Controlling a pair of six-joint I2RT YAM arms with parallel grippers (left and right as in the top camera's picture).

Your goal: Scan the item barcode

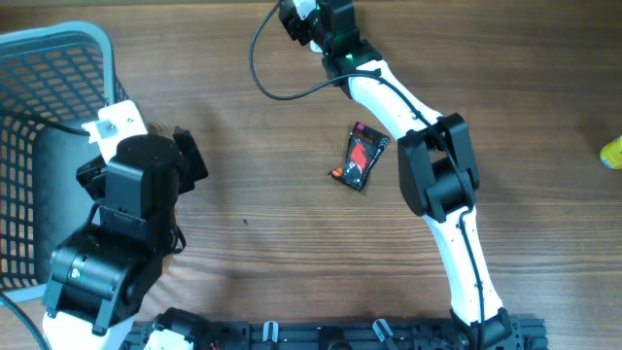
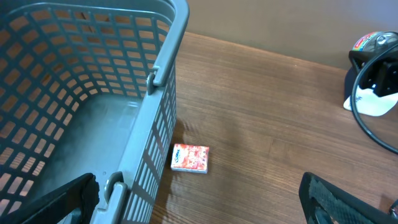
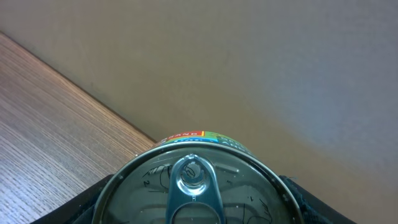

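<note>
A metal can [image 3: 198,163] with a pull-tab lid and a colourful label fills the right wrist view, and my right gripper [image 3: 196,208] is shut on it, a dark finger on each side. No barcode shows on it. In the overhead view the right gripper [image 1: 313,21] is at the table's far edge. The left wrist view shows that can's label [image 2: 373,41] far off at the right. My left gripper [image 2: 199,208] is open and holds nothing; its fingers [image 2: 56,200] straddle the basket's wall.
A grey mesh basket [image 1: 39,117] stands at the left. A small orange-and-white packet [image 2: 190,158] lies beside its wall. A black-and-red packet [image 1: 361,156] lies mid-table, and a yellow object [image 1: 612,153] sits at the right edge.
</note>
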